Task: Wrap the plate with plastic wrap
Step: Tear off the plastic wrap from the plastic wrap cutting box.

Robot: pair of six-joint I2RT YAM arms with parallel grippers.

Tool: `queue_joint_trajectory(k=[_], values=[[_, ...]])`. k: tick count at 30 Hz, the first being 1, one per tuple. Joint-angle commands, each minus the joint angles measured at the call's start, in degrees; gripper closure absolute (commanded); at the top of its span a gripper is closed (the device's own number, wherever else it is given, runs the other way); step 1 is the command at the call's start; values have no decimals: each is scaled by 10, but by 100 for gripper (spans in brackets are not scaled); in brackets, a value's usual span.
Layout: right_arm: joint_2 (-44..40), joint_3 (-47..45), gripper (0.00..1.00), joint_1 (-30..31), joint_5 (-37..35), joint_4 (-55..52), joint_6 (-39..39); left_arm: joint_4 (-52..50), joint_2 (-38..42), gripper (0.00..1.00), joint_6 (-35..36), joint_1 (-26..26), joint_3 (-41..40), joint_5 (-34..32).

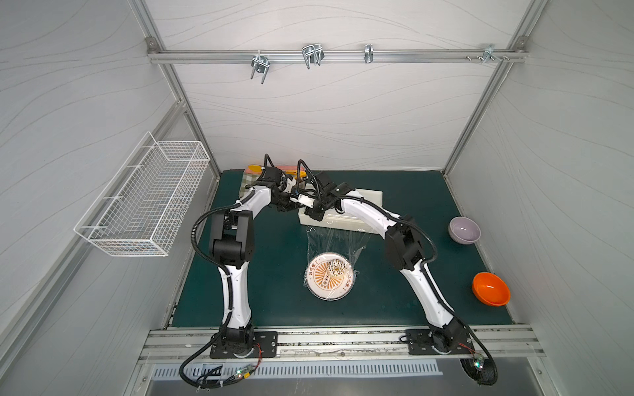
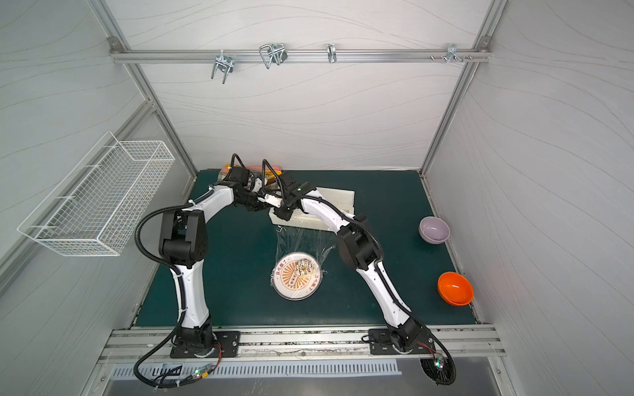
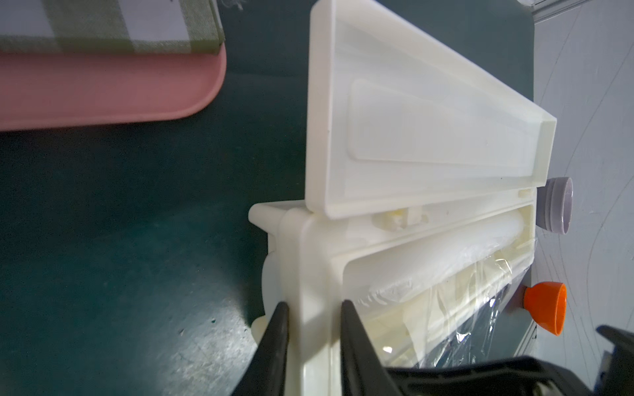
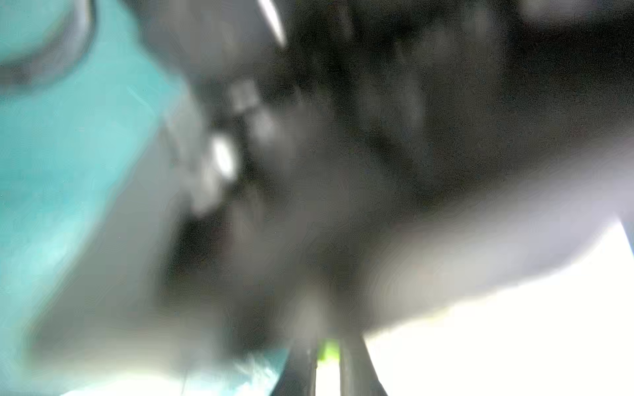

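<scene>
Green mat (image 1: 267,274): sunburst plate (image 1: 330,280) under crinkly wrap (image 1: 338,241); left end effector (image 3: 314,303) pinches dispenser (image 3: 411,137); right end effector (image 1: 314,215) most likely grips something.

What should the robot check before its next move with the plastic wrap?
1. The plastic wrap lies over the plate: ok.
2. The left end effector is clamped on the dispenser box end wall: ok.
3. The box lid is open: ok.
4. The wrap is cut free from the box: not ok, it looks joined to the roll.
5. The right end effector has a grip: most likely ok, though its wrist view is blurred.
</scene>
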State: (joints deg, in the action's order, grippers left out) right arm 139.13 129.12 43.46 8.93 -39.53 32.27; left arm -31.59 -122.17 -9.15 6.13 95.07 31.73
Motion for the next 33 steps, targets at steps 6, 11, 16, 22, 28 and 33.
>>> queue_joint_trajectory(k=[6,11,16,22,28,33], values=[[-41,-54,100,-36,-34,-129,40,-77,-50,100,19,-12,-11,-102],[-74,-101,100,-52,-34,-141,51,-84,-58,100,14,-15,-3,-105],[-96,-136,100,-69,-34,-150,66,-92,-65,100,13,-20,5,-106],[-141,-207,100,-88,-31,-144,105,-117,-79,100,19,-24,32,-127],[-168,-248,100,-106,-37,-158,112,-116,-73,100,19,-33,28,-151],[-197,-288,100,-118,-57,-153,126,-116,-73,100,18,-38,32,-161]])
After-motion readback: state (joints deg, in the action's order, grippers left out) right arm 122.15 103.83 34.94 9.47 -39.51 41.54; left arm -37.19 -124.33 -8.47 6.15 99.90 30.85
